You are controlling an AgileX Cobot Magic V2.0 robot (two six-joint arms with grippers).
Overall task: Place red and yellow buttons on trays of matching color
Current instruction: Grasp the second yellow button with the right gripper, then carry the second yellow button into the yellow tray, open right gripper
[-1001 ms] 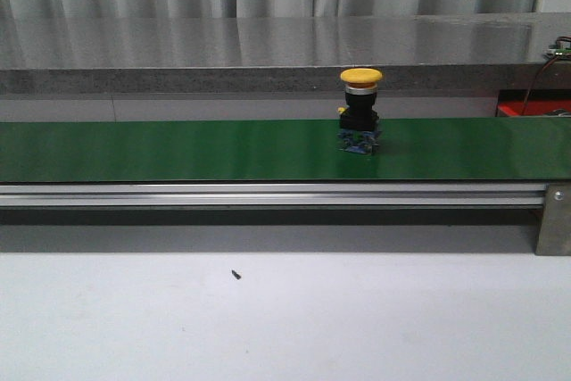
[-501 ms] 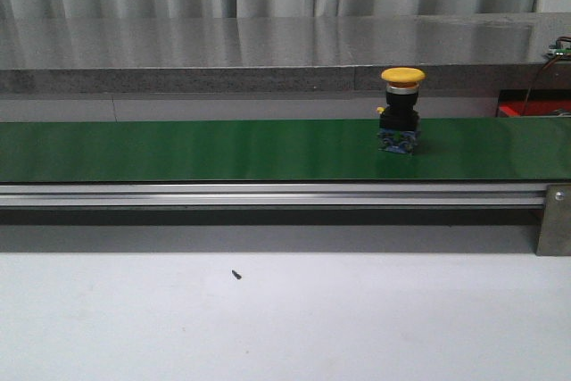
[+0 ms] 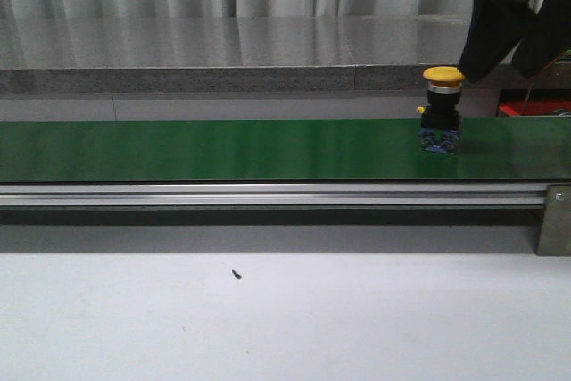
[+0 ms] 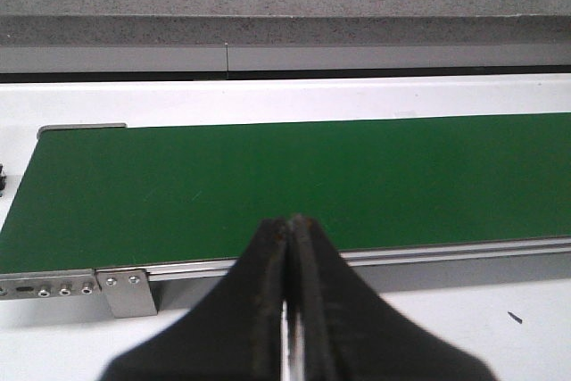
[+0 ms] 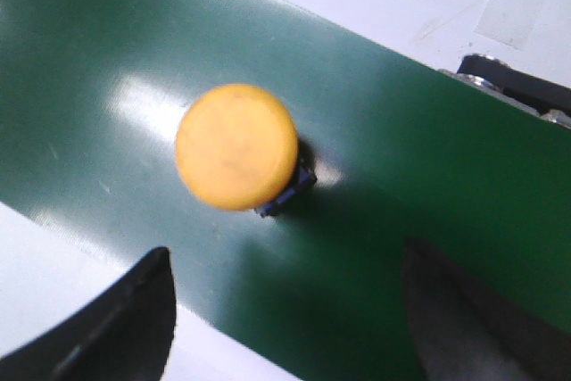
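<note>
Riding upright on the green conveyor belt (image 3: pixel 223 149), the yellow mushroom-cap push button (image 3: pixel 442 118) sits at our three o'clock, below our spread-open right gripper (image 5: pixel 285 310). Our left gripper (image 4: pixel 290 310) is pressed closed and empty. Mistiming the descent risks the fingers knocking the top-heavy button over.

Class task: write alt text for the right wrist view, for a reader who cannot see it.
A yellow button stands upright on a green belt, seen from above. The open right gripper hangs over it, its two dark fingers spread wide on either side.

right gripper (image 5: pixel 285 310) raised with fingers spread wide, left gripper (image 4: pixel 290 310) closed, fingers together
</note>
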